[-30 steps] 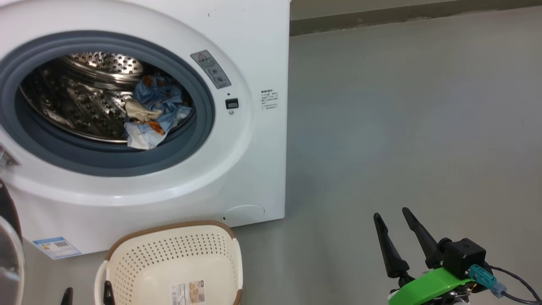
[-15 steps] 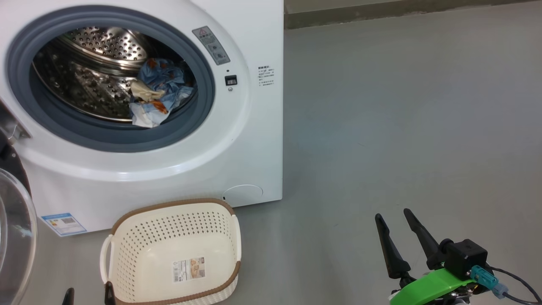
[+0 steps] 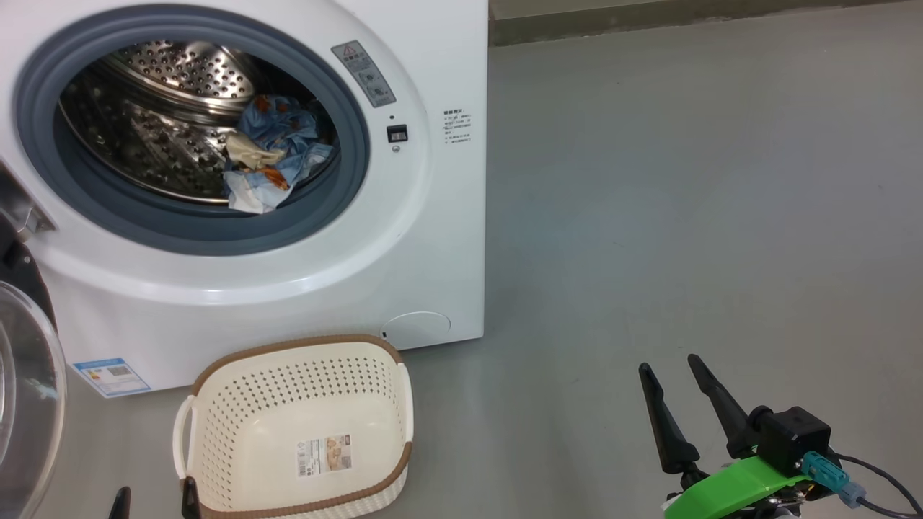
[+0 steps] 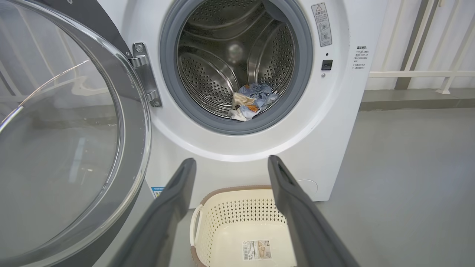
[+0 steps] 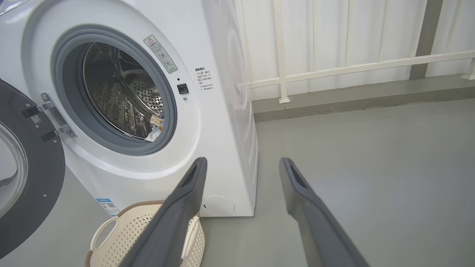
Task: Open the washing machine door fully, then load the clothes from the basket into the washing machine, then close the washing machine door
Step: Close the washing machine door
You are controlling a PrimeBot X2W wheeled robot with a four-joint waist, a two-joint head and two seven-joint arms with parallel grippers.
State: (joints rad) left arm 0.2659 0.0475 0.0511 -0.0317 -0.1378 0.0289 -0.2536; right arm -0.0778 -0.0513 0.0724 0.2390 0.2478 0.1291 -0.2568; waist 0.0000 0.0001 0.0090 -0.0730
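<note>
Smooth floor (image 3: pixel 685 180); perforated basket (image 3: pixel 274 389), probably plastic; left end effector (image 4: pixel 231 160), right end effector (image 5: pixel 243 160) released.

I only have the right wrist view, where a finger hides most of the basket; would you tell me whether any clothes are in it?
Observer: None; the head view shows the basket empty, with just a label sticker on its bottom.
Operator: Thank you. How much is in the drum?
Observer: One small heap of light-blue and cream clothes lies at the drum's lower right.
Operator: And the left gripper?
Observer: The left gripper is open and holds nothing, its fingers apart, aimed toward the washing machine.
</note>
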